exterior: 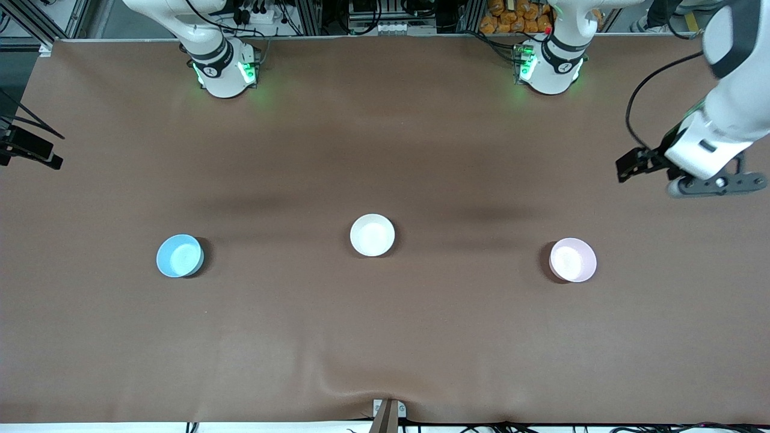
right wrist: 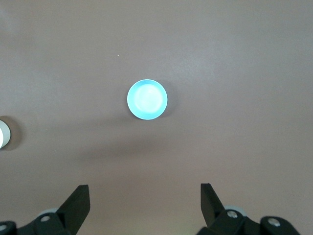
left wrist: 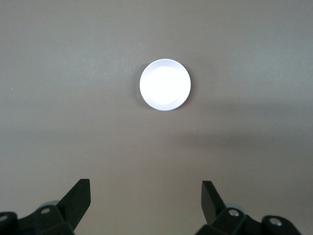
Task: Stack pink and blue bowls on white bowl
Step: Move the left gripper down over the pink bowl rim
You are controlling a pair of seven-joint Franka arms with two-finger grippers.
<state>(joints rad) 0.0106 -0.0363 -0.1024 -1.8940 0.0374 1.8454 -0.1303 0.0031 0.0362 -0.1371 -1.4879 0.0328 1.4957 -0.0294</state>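
Three bowls stand in a row across the table. The light blue bowl point(exterior: 179, 255) is toward the right arm's end, the white bowl point(exterior: 372, 235) is in the middle, and the pale pink bowl point(exterior: 572, 260) is toward the left arm's end. My left gripper point(exterior: 716, 185) hangs high over the table's edge at the left arm's end, apart from the pink bowl point(left wrist: 165, 84), which looks washed-out pale below its open gripper point(left wrist: 145, 188). My right gripper point(right wrist: 145, 192) is open and empty above the table, with the blue bowl point(right wrist: 147, 99) below it and the white bowl's rim point(right wrist: 4, 133) at the frame's edge. The front view shows only part of the right gripper.
The brown table cover point(exterior: 385, 337) is bare round the bowls, with wide gaps between them. The arm bases point(exterior: 222, 69) point(exterior: 548, 67) stand along the table edge farthest from the front camera. My right gripper hangs at the right arm's end.
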